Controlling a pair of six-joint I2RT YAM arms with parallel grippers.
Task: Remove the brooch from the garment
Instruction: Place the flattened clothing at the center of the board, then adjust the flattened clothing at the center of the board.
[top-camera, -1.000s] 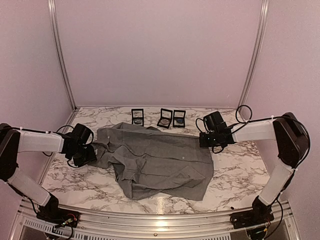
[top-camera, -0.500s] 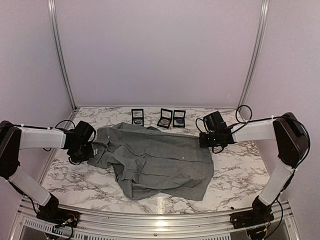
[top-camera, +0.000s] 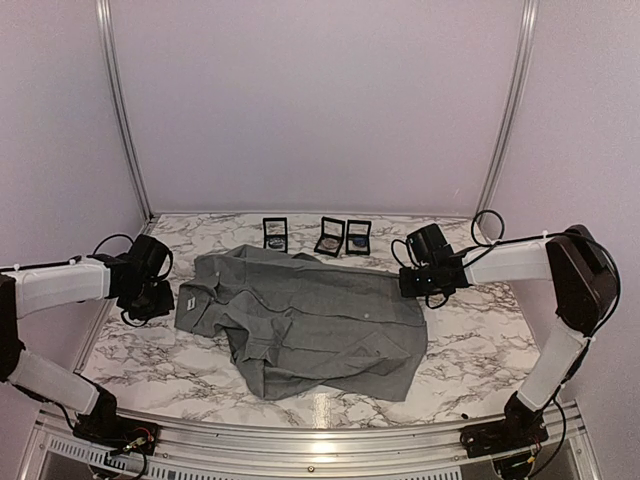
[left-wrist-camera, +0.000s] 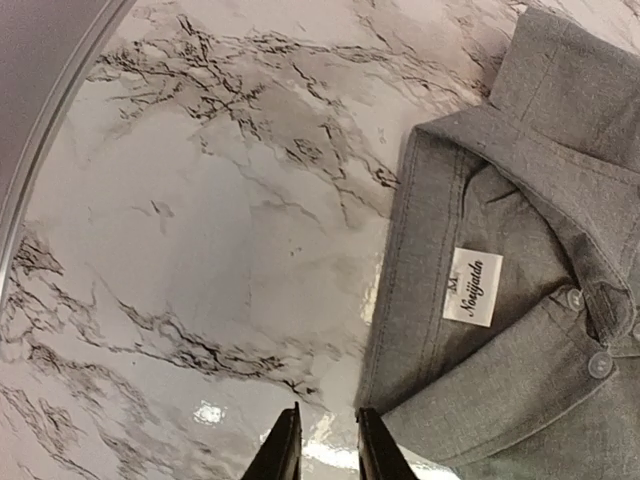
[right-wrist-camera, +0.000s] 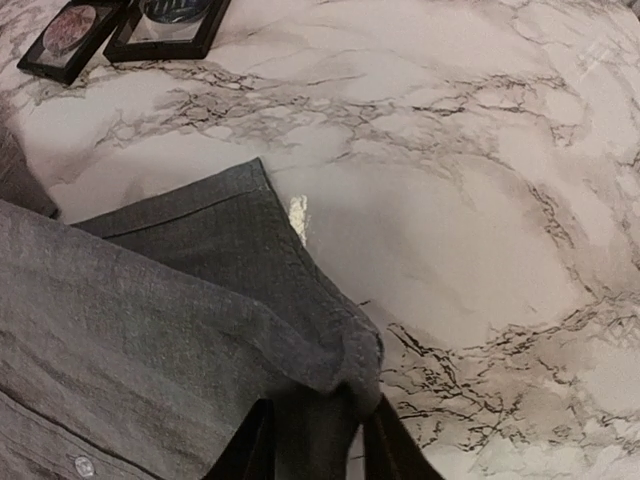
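Now the garment (top-camera: 310, 320) is seen spread across the middle of the marble table (top-camera: 470, 340), collar (left-wrist-camera: 405, 280) to the left. That collar end is no longer covered by the left gripper, so the white neck label (left-wrist-camera: 471, 287) is laid bare. No brooch can be made out on the cloth in any view, so this is judged to be preparation, with the pin yet to be found.

The left gripper (left-wrist-camera: 327, 412), at the collar a moment back, has been pulled clear. Its fingers are held narrowly apart with nothing between them, over bare marble just beside the collar edge. The right gripper (right-wrist-camera: 322, 412) is kept at the shirt's right edge, fingers apart with a fold of cloth between. That fold is not pinched.

Three small black cases (top-camera: 330, 238) are set at the far edge, behind the shirt. The surface is glossy white marble with dark veining, enclosed by plain pale walls (top-camera: 320, 100) and metal posts (top-camera: 115, 100).
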